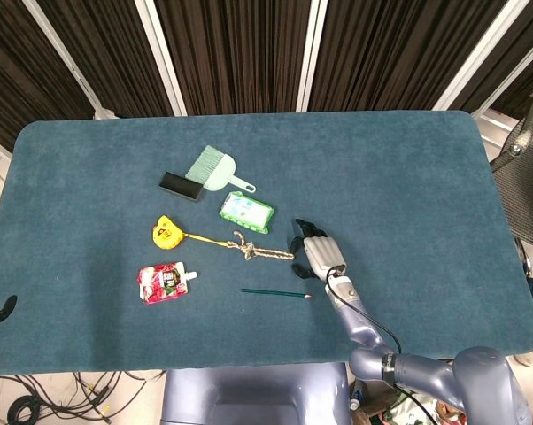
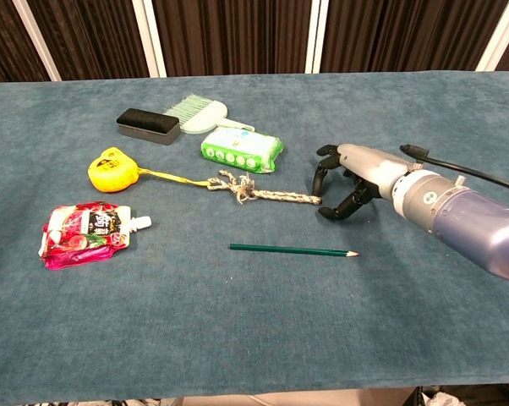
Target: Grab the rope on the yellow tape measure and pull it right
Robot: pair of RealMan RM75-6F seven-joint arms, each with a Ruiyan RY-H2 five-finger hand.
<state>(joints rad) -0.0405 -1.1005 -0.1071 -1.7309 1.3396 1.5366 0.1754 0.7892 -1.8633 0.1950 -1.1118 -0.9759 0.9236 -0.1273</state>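
Note:
The yellow tape measure [image 1: 164, 233] [image 2: 111, 169] lies left of centre on the blue table. Its yellow strap leads right into a knotted, braided rope [image 1: 258, 251] [image 2: 263, 193]. My right hand [image 1: 315, 252] [image 2: 347, 182] is low over the table at the rope's right end. Its dark fingers [image 2: 322, 172] and thumb are spread apart, with the rope tip lying between them and nothing gripped. Only dark fingertips of my left hand [image 1: 1, 310] show, apart and holding nothing, off the table's left edge in the head view.
A green pencil [image 1: 275, 292] [image 2: 292, 249] lies just in front of the rope. A red pouch [image 2: 85, 230] sits below the tape measure. A green wipes pack [image 2: 242, 148], a green brush [image 2: 199, 112] and a black block [image 2: 147, 124] lie behind the rope.

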